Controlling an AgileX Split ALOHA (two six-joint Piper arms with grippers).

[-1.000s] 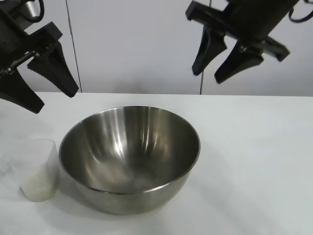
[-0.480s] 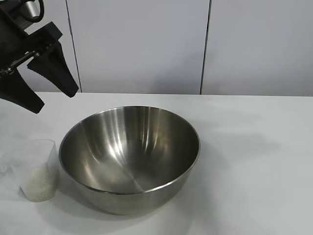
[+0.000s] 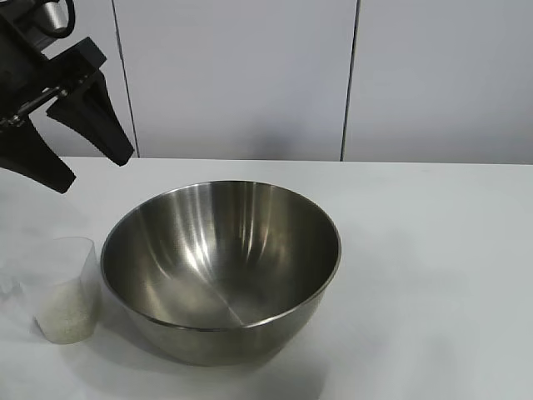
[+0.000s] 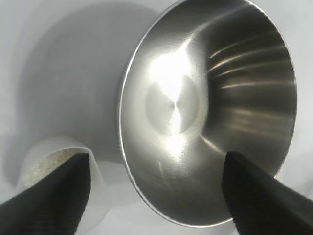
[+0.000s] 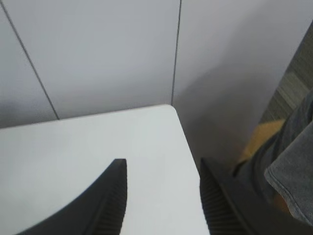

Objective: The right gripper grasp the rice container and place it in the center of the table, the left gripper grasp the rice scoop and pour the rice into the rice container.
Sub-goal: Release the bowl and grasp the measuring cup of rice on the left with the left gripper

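Observation:
The rice container (image 3: 221, 267), a wide steel bowl, stands empty in the middle of the table (image 3: 433, 250). To its left stands the rice scoop (image 3: 67, 292), a small clear plastic cup with rice (image 3: 62, 312) in its lower part. My left gripper (image 3: 93, 173) hangs open above and behind the scoop, holding nothing. In the left wrist view the rice container (image 4: 205, 112) and the rice scoop (image 4: 100, 196) lie below the open left gripper (image 4: 157, 155). My right gripper (image 5: 162, 161) is outside the exterior view; its wrist view shows it open and empty over a table (image 5: 73, 147) corner.
Grey wall panels (image 3: 250, 75) stand behind the table. White tabletop stretches to the right of the bowl. In the right wrist view a person's grey-clad leg (image 5: 293, 161) stands beyond the table's corner.
The right gripper, seen a second ago high above the bowl's right, has gone out of the exterior view. The left gripper, bowl and scoop have not moved.

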